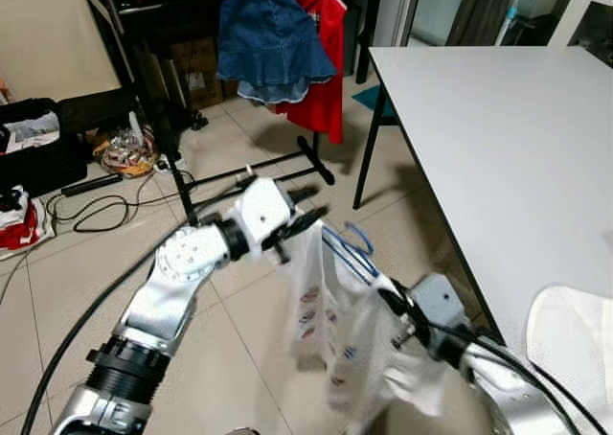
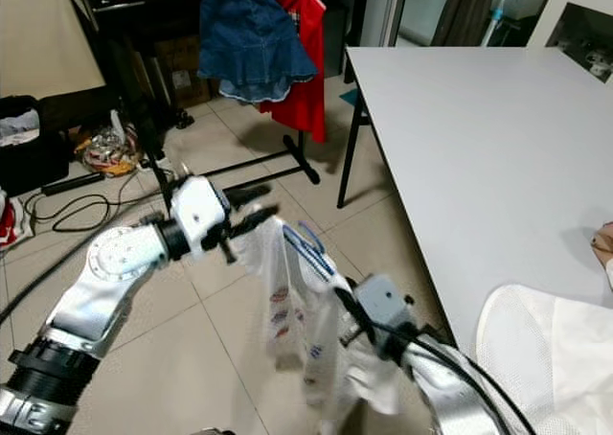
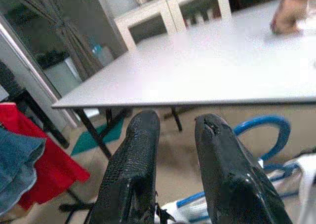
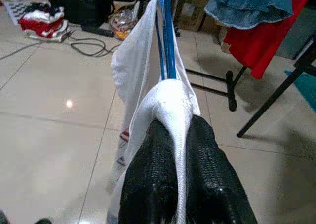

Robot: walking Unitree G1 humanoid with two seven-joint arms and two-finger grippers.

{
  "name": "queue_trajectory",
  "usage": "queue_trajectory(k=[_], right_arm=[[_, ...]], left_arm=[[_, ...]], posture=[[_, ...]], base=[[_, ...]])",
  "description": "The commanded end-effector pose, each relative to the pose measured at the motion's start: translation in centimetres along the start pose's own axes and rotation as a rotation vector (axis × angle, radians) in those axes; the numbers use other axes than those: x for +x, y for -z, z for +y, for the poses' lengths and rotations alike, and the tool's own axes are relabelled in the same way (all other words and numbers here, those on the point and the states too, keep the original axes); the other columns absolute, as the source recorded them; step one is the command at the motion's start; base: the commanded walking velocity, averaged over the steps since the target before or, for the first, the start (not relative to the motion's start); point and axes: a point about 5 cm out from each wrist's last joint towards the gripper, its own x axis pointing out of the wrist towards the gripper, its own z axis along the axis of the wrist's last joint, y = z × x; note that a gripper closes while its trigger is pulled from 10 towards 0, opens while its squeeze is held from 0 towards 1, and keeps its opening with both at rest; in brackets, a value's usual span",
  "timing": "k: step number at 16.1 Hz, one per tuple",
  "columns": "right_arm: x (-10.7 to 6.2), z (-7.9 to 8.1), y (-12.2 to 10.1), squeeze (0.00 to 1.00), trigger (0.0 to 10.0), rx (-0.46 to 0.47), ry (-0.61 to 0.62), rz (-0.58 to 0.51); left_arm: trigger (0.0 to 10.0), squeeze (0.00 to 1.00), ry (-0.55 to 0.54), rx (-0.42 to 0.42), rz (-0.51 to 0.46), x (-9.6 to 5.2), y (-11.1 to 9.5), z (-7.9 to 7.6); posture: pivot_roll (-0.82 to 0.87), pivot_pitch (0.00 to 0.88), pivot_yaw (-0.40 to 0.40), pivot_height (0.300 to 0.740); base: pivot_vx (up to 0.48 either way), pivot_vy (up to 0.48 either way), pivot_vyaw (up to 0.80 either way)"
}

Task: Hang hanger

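Blue hanger (image 1: pixel 347 248) with a white shirt (image 1: pixel 330 325) draped on it hangs mid-air over the tile floor (image 1: pixel 86 263), between both arms, left of the white worktop (image 1: pixel 498 148). Left claw (image 1: pixel 305 219) holds nothing; fingers (image 3: pixel 133 179) slightly parted. Right claw (image 4: pixel 180 150) pinches shirt fabric at the near end. Clothes rack (image 1: pixel 244 171) with denim and red garments far behind.

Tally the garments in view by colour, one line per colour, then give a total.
Blue denim garment on the clothes rack: 1
Red garment on the clothes rack: 1
White garment on the blue hanger, held by the right gripper: 1
White mesh garment on the table: 1
Total: 4, not counting the pile of folded clothes on the floor
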Motion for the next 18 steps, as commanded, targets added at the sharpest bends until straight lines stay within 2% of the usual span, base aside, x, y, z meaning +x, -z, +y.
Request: queue_trajectory(k=[1,3,5,6,7,8,9,13,14,15,16,17,18], right_arm=[[0.5,-0.7,-0.7,0.00,0.0,0.058,0.068,-0.044],[1.4,-1.1,-1.4,0.00,0.0,0.135,0.145,-0.084],[2.2,-1.7,-2.1,0.00,0.0,0.206,0.242,-0.120],[2.4,-1.8,-2.2,0.00,0.0,0.204,0.264,-0.118],[2.5,-2.0,-2.3,0.00,5.2,0.185,0.290,-0.116],[2.5,-2.2,-2.3,0.00,8.7,0.168,0.315,-0.114],[2.4,-2.4,-2.2,0.00,10.0,0.161,0.334,-0.111],[2.4,-3.0,-2.3,0.00,10.0,0.145,0.389,-0.108],[2.4,-2.7,-2.4,0.00,10.0,0.145,0.377,-0.133],[2.4,-2.6,-2.5,0.00,10.0,0.147,0.373,-0.142],[2.2,-2.0,-2.7,0.00,10.0,0.169,0.350,-0.181],[2.2,-1.9,-2.8,0.00,10.0,0.170,0.346,-0.188],[2.3,-1.5,-2.8,0.00,10.0,0.154,0.341,-0.189]], left_arm=[[10.0,0.00,-0.050,-0.073,-0.032,-0.5,-0.2,0.4],[10.0,0.00,-0.143,-0.189,-0.096,-0.6,-0.6,0.8],[10.0,0.00,-0.295,-0.383,-0.166,-1.2,-0.6,1.0],[10.0,0.00,-0.359,-0.446,-0.179,-1.7,-0.3,1.0],[10.0,0.00,-0.425,-0.483,-0.179,-2.2,0.2,0.8],[10.0,0.00,-0.477,-0.502,-0.167,-2.8,0.7,0.5],[10.0,0.00,-0.514,-0.505,-0.155,-3.1,1.0,0.3],[10.0,0.00,-0.723,-0.545,-0.068,-4.4,2.9,-0.7],[10.0,0.00,-0.842,-0.530,0.004,-5.2,4.1,-1.3],[10.0,0.00,-0.873,-0.515,0.026,-5.4,4.5,-1.5],[10.0,0.00,-0.973,-0.522,0.088,-6.6,5.7,-2.2],[10.0,0.00,-1.004,-0.522,0.111,-7.0,6.0,-2.4],[10.0,0.00,-1.050,-0.490,0.176,-7.8,6.9,-2.9]], posture=[[0.05,0.064,0.023,0.740],[0.05,0.064,0.024,0.740],[0.06,0.066,0.021,0.740],[0.06,0.066,0.021,0.740],[0.06,0.069,0.014,0.740],[0.07,0.070,0.013,0.740],[0.07,0.071,0.010,0.740],[0.08,0.069,0.001,0.740],[0.09,0.066,0.003,0.740],[0.09,0.066,0.003,0.740],[0.09,0.057,0.007,0.740],[0.09,0.057,0.007,0.740],[0.09,0.054,0.005,0.740]], base=[[0.000,0.000,0.00],[0.000,0.000,0.00],[0.000,0.000,0.00],[0.000,0.000,0.00],[0.000,0.000,0.00],[0.000,0.000,0.00],[0.000,0.000,0.00],[0.000,0.000,0.00],[0.000,0.000,0.00],[0.000,0.000,0.00],[0.000,0.000,0.00],[0.000,0.000,0.00],[0.000,0.000,0.00]])
